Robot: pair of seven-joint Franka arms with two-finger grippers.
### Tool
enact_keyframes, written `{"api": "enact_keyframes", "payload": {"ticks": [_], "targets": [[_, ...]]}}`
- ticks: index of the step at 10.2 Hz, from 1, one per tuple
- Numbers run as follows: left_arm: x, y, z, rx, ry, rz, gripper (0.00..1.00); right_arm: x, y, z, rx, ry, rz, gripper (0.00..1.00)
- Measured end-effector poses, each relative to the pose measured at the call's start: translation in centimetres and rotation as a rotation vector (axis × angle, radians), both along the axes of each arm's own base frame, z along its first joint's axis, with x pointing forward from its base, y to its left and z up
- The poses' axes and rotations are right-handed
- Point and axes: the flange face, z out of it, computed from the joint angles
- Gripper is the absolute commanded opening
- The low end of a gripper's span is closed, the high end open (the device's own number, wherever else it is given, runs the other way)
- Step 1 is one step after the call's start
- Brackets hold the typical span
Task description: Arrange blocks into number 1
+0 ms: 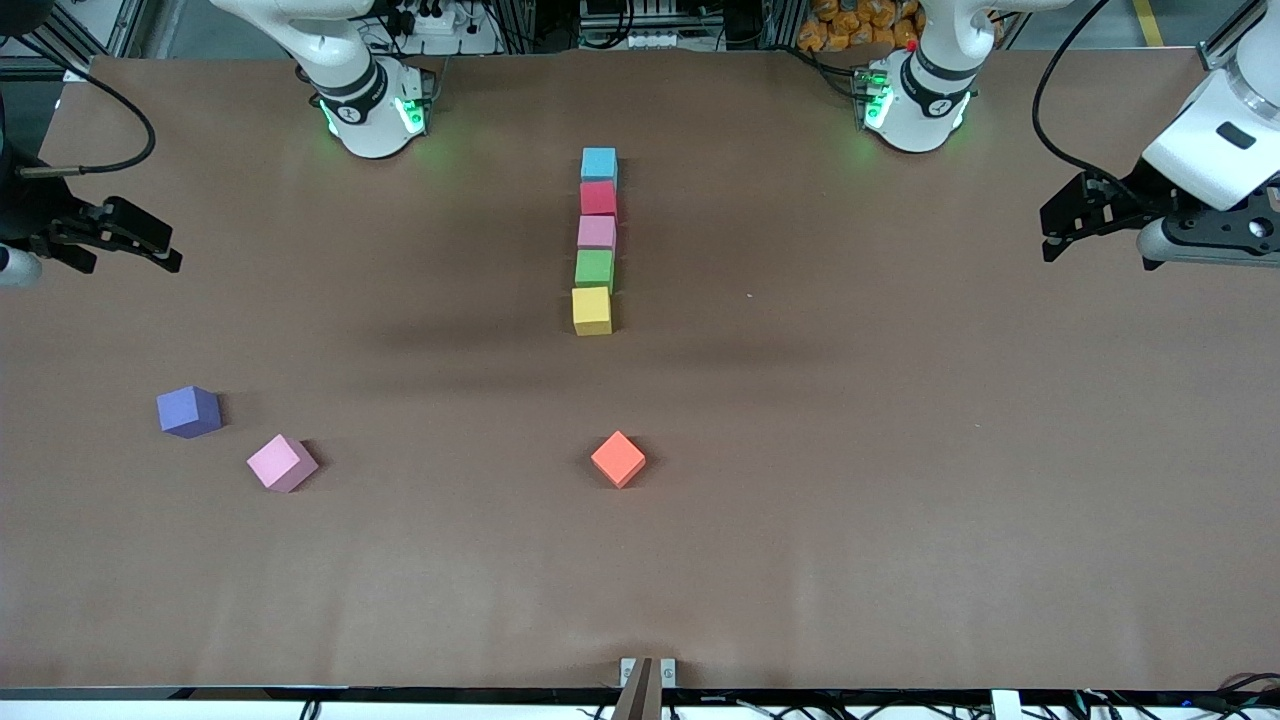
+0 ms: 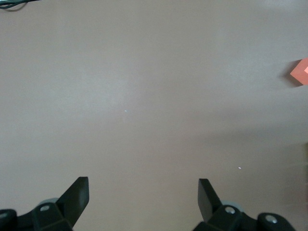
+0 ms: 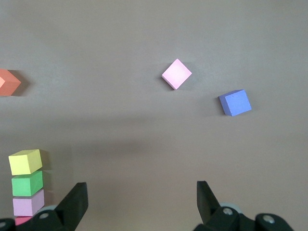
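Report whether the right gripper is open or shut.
Open. The right gripper hangs over bare table at the right arm's end, its fingers spread wide with nothing between them.

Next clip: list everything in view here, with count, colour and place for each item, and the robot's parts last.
Lined-up blocks: five in a touching column mid-table; light blue block farthest from the front camera, then red block, pink block, green block, yellow block nearest.
Loose pink cube: one, toward the right arm's end.
Purple cube: one, beside the loose pink cube.
Orange cube: one, nearer the camera than the column.
Table: one, brown.
Left end effector: open, empty, waiting at its table end.
Right end effector: open, empty, likewise.
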Motion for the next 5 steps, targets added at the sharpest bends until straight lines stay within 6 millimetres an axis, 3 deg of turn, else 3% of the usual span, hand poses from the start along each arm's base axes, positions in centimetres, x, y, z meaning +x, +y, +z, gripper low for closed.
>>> {"api": "enact_keyframes", "payload": {"ticks": [5], "targets": [[-0.27, 0.55, 0.15, -0.004, 0.025, 0.008, 1.0, 0.67, -0.42, -0.44, -0.003, -0.016, -0.007, 1.0]]}}
